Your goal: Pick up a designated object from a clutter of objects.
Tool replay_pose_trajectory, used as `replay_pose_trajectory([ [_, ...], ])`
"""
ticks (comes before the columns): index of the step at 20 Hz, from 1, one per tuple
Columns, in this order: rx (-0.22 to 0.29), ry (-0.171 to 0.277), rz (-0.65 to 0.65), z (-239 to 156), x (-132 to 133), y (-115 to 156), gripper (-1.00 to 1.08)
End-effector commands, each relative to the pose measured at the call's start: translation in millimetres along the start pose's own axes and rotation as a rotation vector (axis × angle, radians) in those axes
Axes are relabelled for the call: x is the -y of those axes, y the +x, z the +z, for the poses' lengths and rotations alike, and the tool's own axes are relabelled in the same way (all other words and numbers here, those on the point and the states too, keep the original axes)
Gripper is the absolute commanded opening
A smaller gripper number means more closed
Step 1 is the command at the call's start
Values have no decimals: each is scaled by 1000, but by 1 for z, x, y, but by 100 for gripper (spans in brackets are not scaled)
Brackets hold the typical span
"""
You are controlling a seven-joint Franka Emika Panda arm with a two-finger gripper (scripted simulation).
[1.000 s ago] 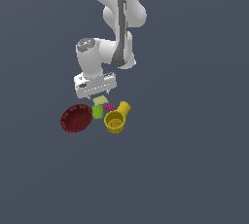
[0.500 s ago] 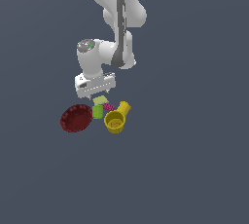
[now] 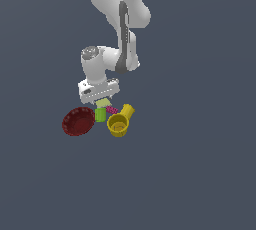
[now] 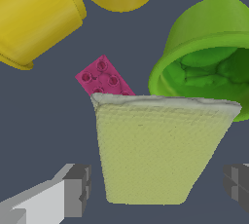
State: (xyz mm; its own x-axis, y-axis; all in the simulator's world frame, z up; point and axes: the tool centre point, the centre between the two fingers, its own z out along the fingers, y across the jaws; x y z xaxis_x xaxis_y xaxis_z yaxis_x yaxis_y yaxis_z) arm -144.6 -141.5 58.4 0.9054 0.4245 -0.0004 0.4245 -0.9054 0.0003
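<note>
The pale yellow-green block (image 3: 103, 103) stands at the back of the clutter and fills the middle of the wrist view (image 4: 160, 145). My gripper (image 3: 101, 100) is right above it. In the wrist view the gripper (image 4: 155, 189) is open, with one finger (image 4: 78, 189) on each side of the block and a small gap at each. Around the block are the bright green cylinder (image 3: 100, 115), the magenta studded piece (image 3: 112, 109), the yellow cup (image 3: 119, 124) and the dark red ribbed bowl (image 3: 78, 121).
In the wrist view the green cylinder (image 4: 209, 67) is hollow and close beside the block. The magenta piece (image 4: 103, 79) lies just beside the block, and the yellow cup (image 4: 34, 13) is further off. The floor is plain dark grey.
The gripper has come down slightly over the block. The objects have not moved.
</note>
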Motion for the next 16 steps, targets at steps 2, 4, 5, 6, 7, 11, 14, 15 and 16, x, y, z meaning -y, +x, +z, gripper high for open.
replay_pose_trajectory([
  [2, 0, 0, -1, 14, 0, 0, 100],
  [4, 0, 0, -1, 20, 0, 0, 100],
  [5, 0, 0, -1, 22, 0, 0, 100],
  [6, 0, 0, -1, 24, 0, 0, 100],
  [7, 0, 0, -1, 25, 0, 0, 100],
  [11, 0, 0, -2, 26, 0, 0, -100],
  [14, 0, 0, -2, 26, 0, 0, -100],
  [15, 0, 0, -2, 26, 0, 0, -100],
  [16, 0, 0, -2, 26, 0, 0, -100],
])
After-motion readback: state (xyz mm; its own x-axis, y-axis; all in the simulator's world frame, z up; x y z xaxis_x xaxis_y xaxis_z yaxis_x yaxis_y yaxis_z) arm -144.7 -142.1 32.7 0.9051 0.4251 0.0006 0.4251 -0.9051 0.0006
